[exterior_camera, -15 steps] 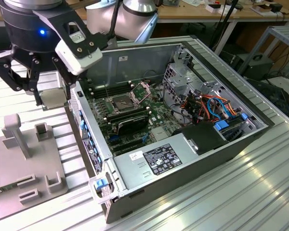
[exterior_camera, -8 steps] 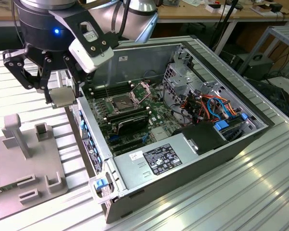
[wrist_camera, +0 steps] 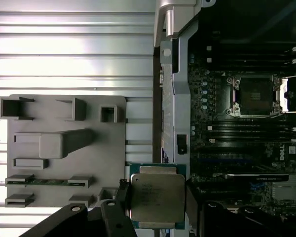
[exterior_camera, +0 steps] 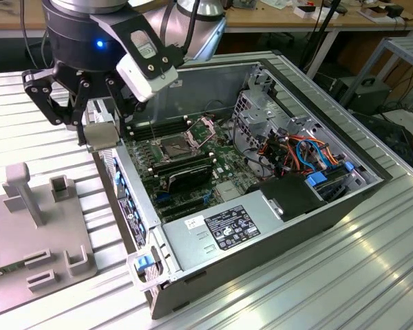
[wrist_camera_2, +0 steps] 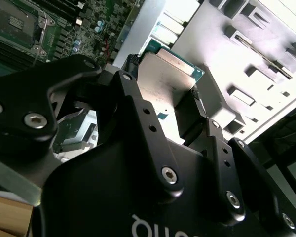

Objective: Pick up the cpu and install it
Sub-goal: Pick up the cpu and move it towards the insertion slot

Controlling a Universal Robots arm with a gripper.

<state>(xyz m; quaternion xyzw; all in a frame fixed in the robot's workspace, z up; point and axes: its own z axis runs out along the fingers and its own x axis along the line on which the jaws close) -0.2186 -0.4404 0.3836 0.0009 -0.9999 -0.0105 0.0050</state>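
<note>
Jaws are clamped on the cpu (wrist_camera: 157,197), gripping it by two opposite edges with its metal lid turned up toward the first wrist view; in the second wrist view the cpu (wrist_camera_2: 165,84) shows as a pale square between the black linkages. The pick-up therefore looks done: the chip is clear of the grey holder tray (wrist_camera: 64,143) on the ribbed worktop (wrist_camera: 64,49) and hangs in the air.

Installation is not done. The socket (wrist_camera: 255,95) on the motherboard is empty, with its retention frame (exterior_camera: 201,127) swung up and open. The cpu is well apart from it, above the side wall of the computer case (wrist_camera: 167,98), between the tray and the board. By my reading the task stands roughly midway, with the chip in hand but not yet over the socket, seated or latched.

In the exterior view the arm (exterior_camera: 89,31) comes in from the top at the exterior view's left, its wrist pointing straight down. The cpu (exterior_camera: 100,135) is held about level, just above the case's wall on that side. The socket (exterior_camera: 173,146) lies lower and toward the exterior view's right, inside the open case.
</note>
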